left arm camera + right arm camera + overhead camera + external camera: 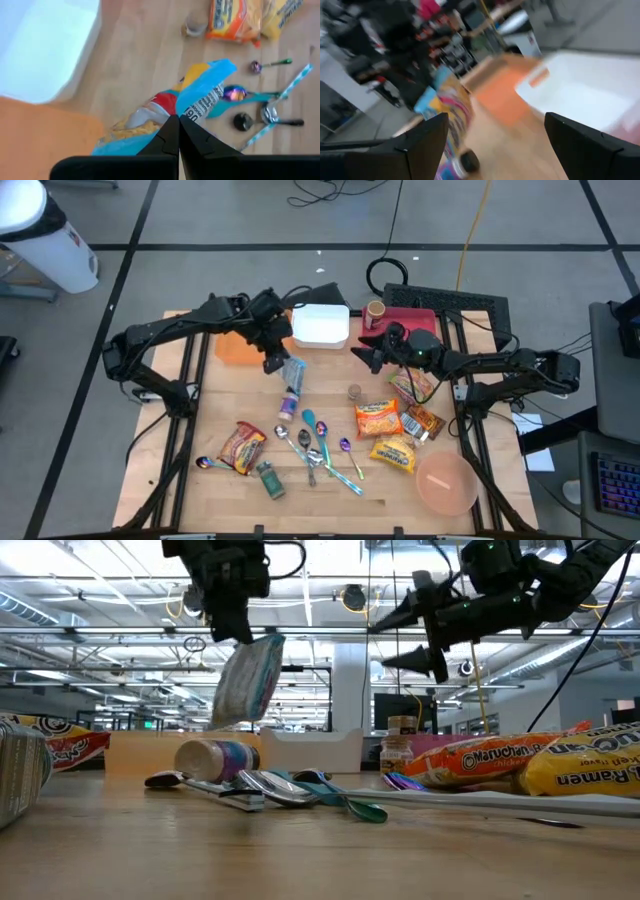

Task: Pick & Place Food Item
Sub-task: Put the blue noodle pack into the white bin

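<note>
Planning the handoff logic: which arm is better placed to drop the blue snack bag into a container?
Left. Its gripper is shut on the blue snack bag, lifted clear, beside the orange container. The right gripper hangs open, holding nothing.

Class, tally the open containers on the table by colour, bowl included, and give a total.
White tub: 1
Orange tub: 1
Red tub: 1
Pink bowl: 1
Total: 4
</note>
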### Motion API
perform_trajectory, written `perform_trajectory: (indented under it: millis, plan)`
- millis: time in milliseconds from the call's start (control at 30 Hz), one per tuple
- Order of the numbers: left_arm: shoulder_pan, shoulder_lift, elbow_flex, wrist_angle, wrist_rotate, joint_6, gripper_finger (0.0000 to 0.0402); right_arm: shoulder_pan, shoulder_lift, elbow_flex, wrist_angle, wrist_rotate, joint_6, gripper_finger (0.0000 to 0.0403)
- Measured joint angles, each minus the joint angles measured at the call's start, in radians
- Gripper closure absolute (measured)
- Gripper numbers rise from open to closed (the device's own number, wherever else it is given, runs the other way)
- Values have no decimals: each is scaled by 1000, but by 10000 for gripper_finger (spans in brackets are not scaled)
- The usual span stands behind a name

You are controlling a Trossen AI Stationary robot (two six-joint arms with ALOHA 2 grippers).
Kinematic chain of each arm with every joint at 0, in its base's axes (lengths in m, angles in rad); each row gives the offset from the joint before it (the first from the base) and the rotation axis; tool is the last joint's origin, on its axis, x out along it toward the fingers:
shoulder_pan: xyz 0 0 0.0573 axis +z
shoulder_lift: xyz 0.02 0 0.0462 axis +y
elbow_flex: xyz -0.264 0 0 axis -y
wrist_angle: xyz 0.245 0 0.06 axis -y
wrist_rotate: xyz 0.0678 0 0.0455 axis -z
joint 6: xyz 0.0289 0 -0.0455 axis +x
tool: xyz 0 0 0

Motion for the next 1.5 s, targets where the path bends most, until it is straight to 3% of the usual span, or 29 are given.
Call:
perform_trajectory:
  millis: [333, 500, 800, 967, 1267, 1500]
  plan:
    - [-16, -1, 5, 204, -32, -147, 401, 91, 0, 90, -14, 177, -187, 80]
    - [-26, -1, 5, 284, -32, -180, 401, 117, 0, 109, -54, 262, -199, 80]
    - [-56, -1, 5, 380, -31, -187, 401, 146, 82, 204, -73, 230, -199, 81]
    - [-62, -1, 5, 384, -30, -179, 401, 162, 144, 276, -63, 151, -200, 81]
    - [-62, -1, 5, 386, -33, -178, 401, 181, 232, 335, -67, 121, -198, 81]
    - [-64, -1, 5, 386, -32, -159, 401, 181, 258, 338, -61, 122, -164, 118]
